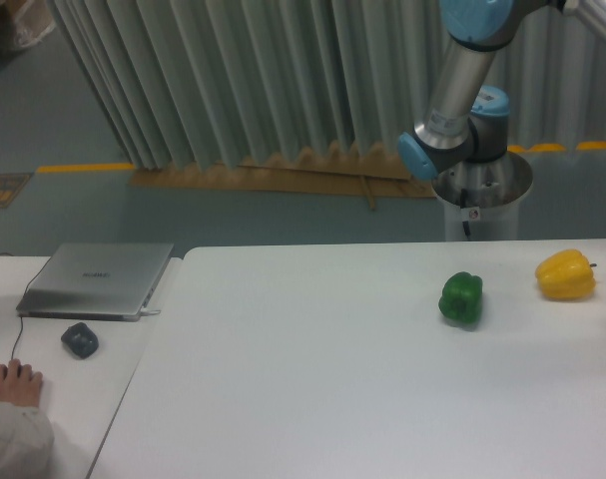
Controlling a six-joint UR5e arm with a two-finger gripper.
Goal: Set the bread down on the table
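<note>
Silver UR5e arm, light-blue joint caps, metal cylindrical base w/ cable

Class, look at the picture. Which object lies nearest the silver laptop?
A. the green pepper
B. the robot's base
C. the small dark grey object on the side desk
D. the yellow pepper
C: the small dark grey object sits just in front of the laptop on the side desk, while both peppers lie far off on the white table.
</note>
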